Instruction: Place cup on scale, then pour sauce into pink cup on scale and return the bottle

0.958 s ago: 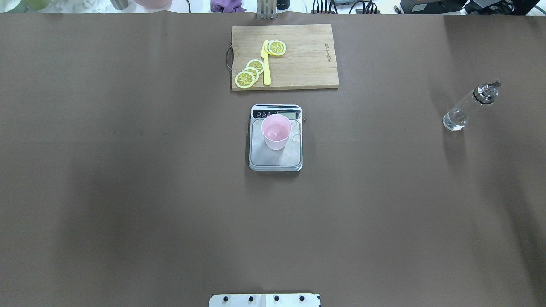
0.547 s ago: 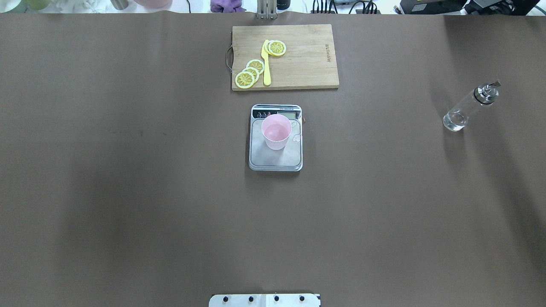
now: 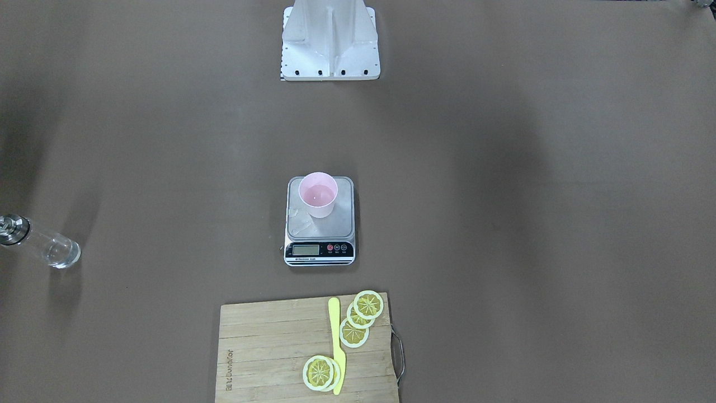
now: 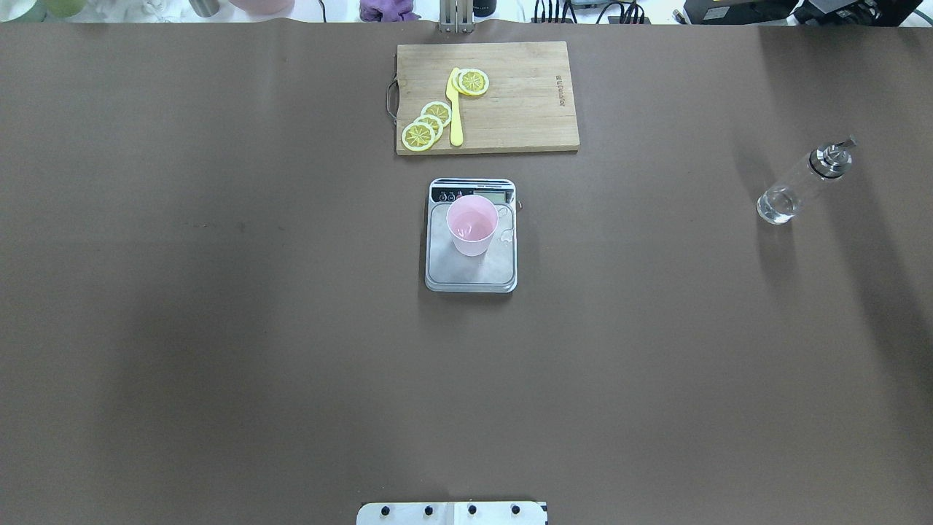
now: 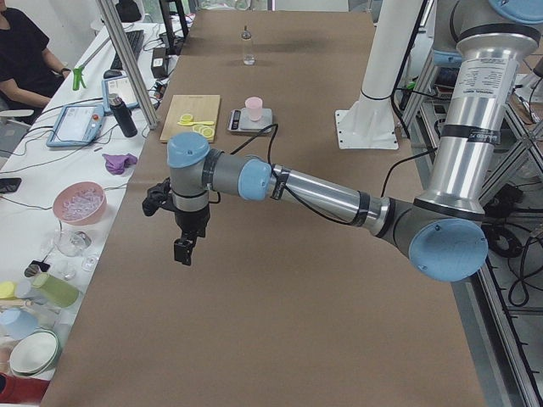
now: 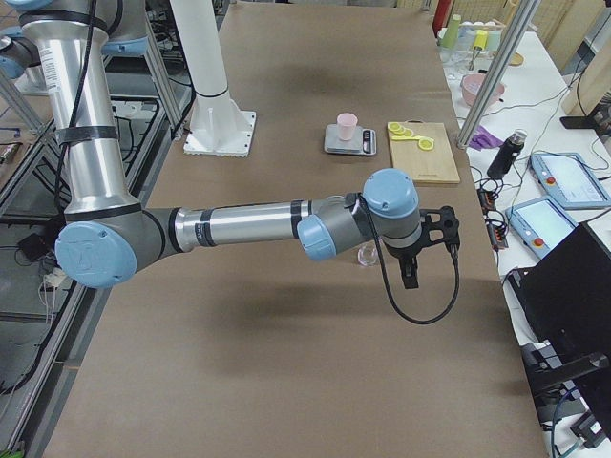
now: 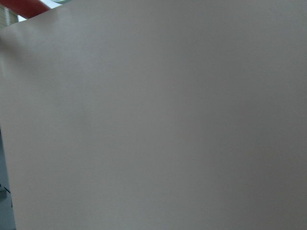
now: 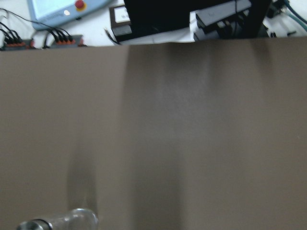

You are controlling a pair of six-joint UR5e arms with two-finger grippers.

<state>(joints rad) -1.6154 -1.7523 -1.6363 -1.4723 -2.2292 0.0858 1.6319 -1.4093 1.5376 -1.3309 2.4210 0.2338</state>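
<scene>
**Cup on the scale, bottle off to the right, both arms over bare table**

A long table covered in a matt brown paper sheet (image 4: 219, 328) fills the scene. Shadows fall across it in soft bands. At its middle lies the flat rectangular kitchen scale with a silver steel platform and black display strip (image 4: 471, 275). The small pale pink plastic cup (image 4: 472, 224) stands upright on the platform, towards the display end.

Just beyond the scale is a rectangular wooden cutting board (image 4: 525, 109). It carries several yellow lemon slices (image 4: 419, 135) and a slim yellow plastic knife (image 4: 455, 109).

The small clear glass bottle with a shiny metal pour-spout cap (image 4: 798, 186) stands upright on the paper, well apart from the scale on the robot's right. The clear, colourless sauce (image 4: 775, 205) sits low in it.

The white pedestal of the robot's base (image 3: 331, 39) is bolted at the table's near edge.

The left gripper (image 5: 182, 250) hangs over bare paper near the table's left end. The right gripper (image 6: 409, 277) hangs near the right end, close to the bottle. Each shows only in a side view, so I cannot tell whether its jaws are parted or closed. Neither holds anything visible.

The left wrist camera sees mostly plain paper. The right wrist camera catches the bottle at its lower left edge, with cables and black equipment beyond the table's edge.

A white bench runs along the far side. It holds a pink bowl (image 5: 79, 202), a crumpled purple cloth (image 5: 119, 159), a dark flask (image 5: 123, 117) and a blue-edged control pendant (image 6: 563, 179). A seated person in black (image 5: 25, 51) is at its end.
</scene>
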